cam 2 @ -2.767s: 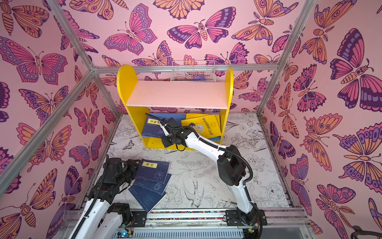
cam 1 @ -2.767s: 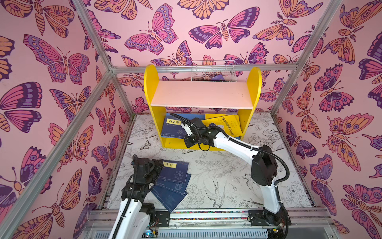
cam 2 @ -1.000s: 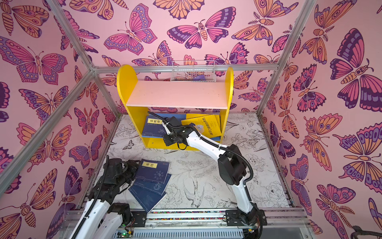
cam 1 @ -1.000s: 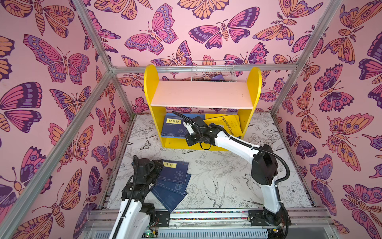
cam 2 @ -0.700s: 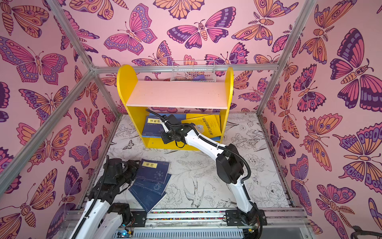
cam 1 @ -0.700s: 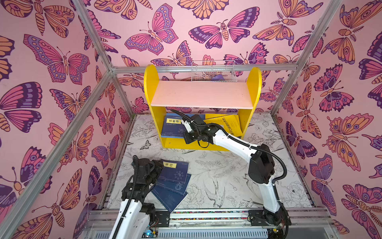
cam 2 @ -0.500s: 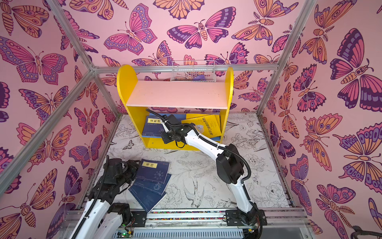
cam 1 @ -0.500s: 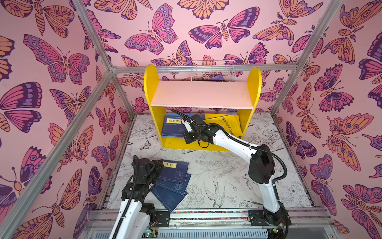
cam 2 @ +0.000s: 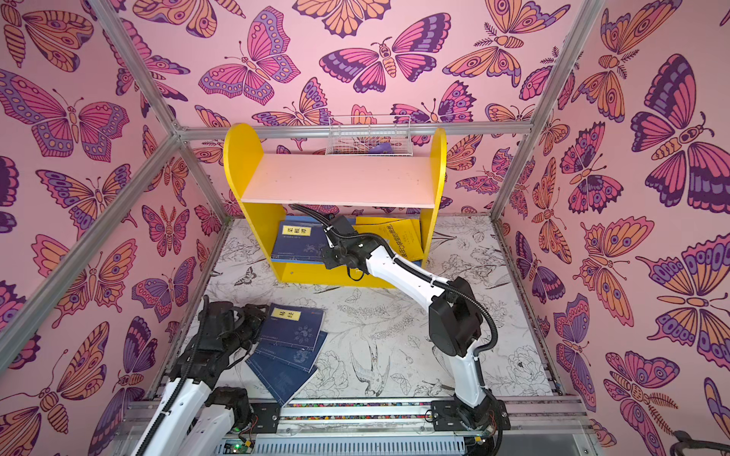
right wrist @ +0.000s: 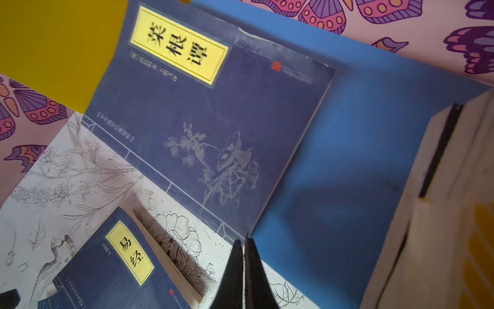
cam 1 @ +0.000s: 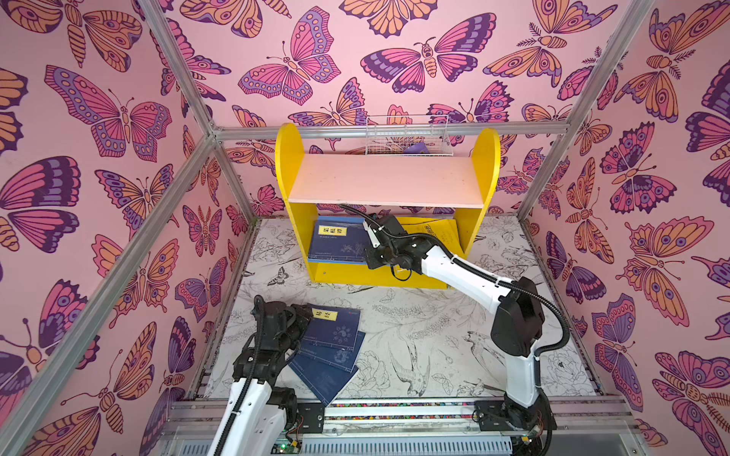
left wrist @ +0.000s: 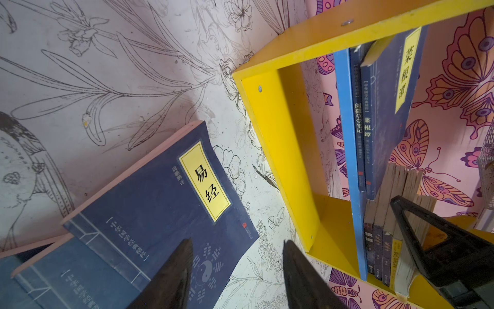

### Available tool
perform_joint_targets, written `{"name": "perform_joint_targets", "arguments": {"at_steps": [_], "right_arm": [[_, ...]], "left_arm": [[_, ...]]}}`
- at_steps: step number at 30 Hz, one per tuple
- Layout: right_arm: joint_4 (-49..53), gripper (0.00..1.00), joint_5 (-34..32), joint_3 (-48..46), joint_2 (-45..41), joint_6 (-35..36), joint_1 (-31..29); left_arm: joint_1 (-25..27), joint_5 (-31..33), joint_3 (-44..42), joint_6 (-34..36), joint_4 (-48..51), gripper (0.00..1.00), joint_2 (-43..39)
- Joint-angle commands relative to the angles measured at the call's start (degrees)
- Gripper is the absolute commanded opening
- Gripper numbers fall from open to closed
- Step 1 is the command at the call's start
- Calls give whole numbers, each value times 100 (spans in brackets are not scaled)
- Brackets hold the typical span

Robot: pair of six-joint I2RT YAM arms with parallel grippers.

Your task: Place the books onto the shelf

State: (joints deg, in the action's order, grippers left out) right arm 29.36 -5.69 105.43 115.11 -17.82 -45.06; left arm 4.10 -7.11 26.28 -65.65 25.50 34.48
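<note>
The shelf [cam 1: 389, 179] [cam 2: 339, 179] stands at the back, yellow-sided with a pink upper board and a blue lower board [right wrist: 347, 160]. A navy book [cam 1: 335, 244] [cam 2: 298, 243] [right wrist: 213, 120] lies on the lower board's left part. A yellow book [cam 1: 438, 235] [cam 2: 399, 237] leans at its right. My right gripper [cam 1: 369, 252] [cam 2: 328, 254] [right wrist: 243, 242] is shut and empty, its tips at that navy book's near corner. More navy books [cam 1: 335, 329] [cam 2: 294, 331] [left wrist: 149, 203] lie piled on the floor. My left gripper [cam 1: 304, 325] [cam 2: 258, 316] [left wrist: 237, 242] hangs open over the pile's left edge.
Several dark-spined books [left wrist: 379, 248] stand on the lower board beside the right gripper, their page edges [right wrist: 441, 187] close to it. A white wire basket [cam 1: 407, 136] sits behind the shelf. Butterfly-patterned walls enclose the floor, and a metal rail [cam 1: 395, 406] runs along the front.
My right gripper has edged right and a little deeper into the lower shelf, staying shut. The left arm and the floor pile have not moved.
</note>
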Motion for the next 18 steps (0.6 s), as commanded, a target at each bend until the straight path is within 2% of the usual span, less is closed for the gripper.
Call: {"name": "perform_joint_targets", "arguments": {"at_steps": [1,7,18], "right_arm": [[571,9,-607,311,207,-134,120],[817,9,-824,592,503,-151,131],[775,9,-360,1179,935,-231,125]], "left_arm": [[18,-44,-76,43,-45,56,-15],[16,-53,-148,-18,-45,56,-99],[19,-62,-180,-18,-41,56,-143]]}}
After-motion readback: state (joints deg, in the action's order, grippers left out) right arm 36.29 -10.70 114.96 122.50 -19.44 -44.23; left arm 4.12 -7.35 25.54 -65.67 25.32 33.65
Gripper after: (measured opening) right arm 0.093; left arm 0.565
